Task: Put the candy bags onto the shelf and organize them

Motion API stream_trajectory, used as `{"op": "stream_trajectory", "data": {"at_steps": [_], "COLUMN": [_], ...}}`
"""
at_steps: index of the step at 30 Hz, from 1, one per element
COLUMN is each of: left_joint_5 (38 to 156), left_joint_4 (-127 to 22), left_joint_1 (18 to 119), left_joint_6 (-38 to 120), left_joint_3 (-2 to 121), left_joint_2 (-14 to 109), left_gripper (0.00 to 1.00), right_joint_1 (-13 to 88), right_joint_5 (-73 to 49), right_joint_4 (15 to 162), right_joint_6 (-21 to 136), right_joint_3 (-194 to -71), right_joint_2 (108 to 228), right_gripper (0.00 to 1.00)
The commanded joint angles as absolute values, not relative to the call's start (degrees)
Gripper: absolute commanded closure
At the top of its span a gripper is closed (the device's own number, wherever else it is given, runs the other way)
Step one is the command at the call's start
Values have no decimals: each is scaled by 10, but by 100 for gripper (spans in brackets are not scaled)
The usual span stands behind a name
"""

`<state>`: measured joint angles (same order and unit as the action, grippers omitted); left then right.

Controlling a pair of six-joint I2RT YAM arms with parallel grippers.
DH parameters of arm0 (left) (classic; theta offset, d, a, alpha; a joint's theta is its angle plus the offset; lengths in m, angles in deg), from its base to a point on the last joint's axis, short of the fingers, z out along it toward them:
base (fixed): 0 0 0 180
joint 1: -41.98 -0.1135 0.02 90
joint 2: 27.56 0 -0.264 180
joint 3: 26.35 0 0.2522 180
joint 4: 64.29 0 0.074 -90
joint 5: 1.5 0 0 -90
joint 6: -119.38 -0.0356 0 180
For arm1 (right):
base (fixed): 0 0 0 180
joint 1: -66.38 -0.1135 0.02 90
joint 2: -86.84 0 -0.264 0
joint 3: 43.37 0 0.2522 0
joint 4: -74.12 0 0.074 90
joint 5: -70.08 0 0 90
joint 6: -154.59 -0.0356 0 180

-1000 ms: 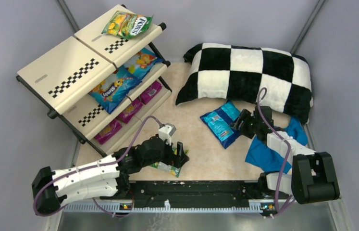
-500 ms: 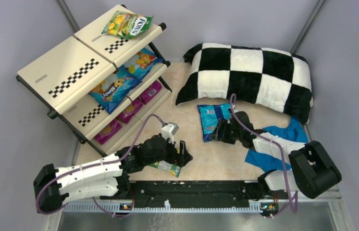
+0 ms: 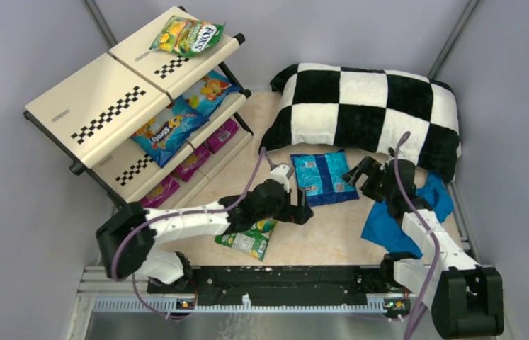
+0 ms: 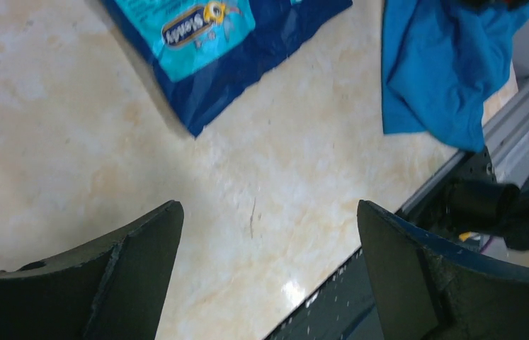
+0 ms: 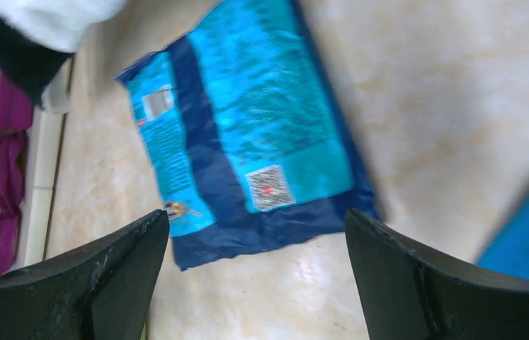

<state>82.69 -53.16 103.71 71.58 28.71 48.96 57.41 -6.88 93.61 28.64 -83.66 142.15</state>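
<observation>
We saw the marbled table (image 3: 318, 230) bearing a blue candy bag (image 3: 325, 178), a green-white bag (image 3: 247, 239), a blue cloth (image 3: 392, 228) and a checkered pillow (image 3: 367, 106). The shelf (image 3: 98, 106) held a FOX'S bag (image 3: 187, 35), blue bags (image 3: 169, 127) and magenta bags (image 3: 190, 164).

Robot lab test cell: plain grey panel walls (image 3: 509, 85) box in a marble-look tabletop (image 3: 318, 234); black perforated mounting rail (image 3: 282, 276) along bottom edge; shelf (image 3: 105, 106) standing on the tabletop, upper left
</observation>
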Motion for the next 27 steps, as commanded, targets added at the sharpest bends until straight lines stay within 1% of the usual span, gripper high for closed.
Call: {"op": "stream_trajectory", "data": {"at_steps": [1, 5, 7, 13, 16, 19, 24, 27], "left_joint_5": [826, 811, 788, 831, 857, 868, 882, 882], "left_joint_4": [-605, -593, -595, -712, -766, -818, -851, -887], "left_joint_1": [1010, 992, 991, 966, 954, 951, 946, 938], "left_joint_6": [744, 768, 795, 881, 906, 922, 937, 950], "left_joint_3": [364, 411, 409, 342, 317, 304, 306, 290], "left_joint_2": [595, 663, 683, 730, 746, 762, 790, 795], "left_gripper": [1, 5, 5, 8, 15, 18, 33, 49], "right_joint_1": [652, 659, 659, 658, 659, 659, 659, 659], "right_joint_5": [1, 34, 40, 67, 77, 81, 87, 89], "right_joint_4": [926, 897, 891, 851, 848, 843, 845, 854], "right_joint_6": [271, 274, 275, 268, 269, 264, 265, 269], "right_joint_3": [-803, -795, -792, -773, -771, -764, -758, -757], "right_joint_2": [1428, 1436, 1434, 1437, 1442, 1441, 1441, 1441], "right_gripper": [7, 7, 7, 7, 7, 7, 7, 7]}}
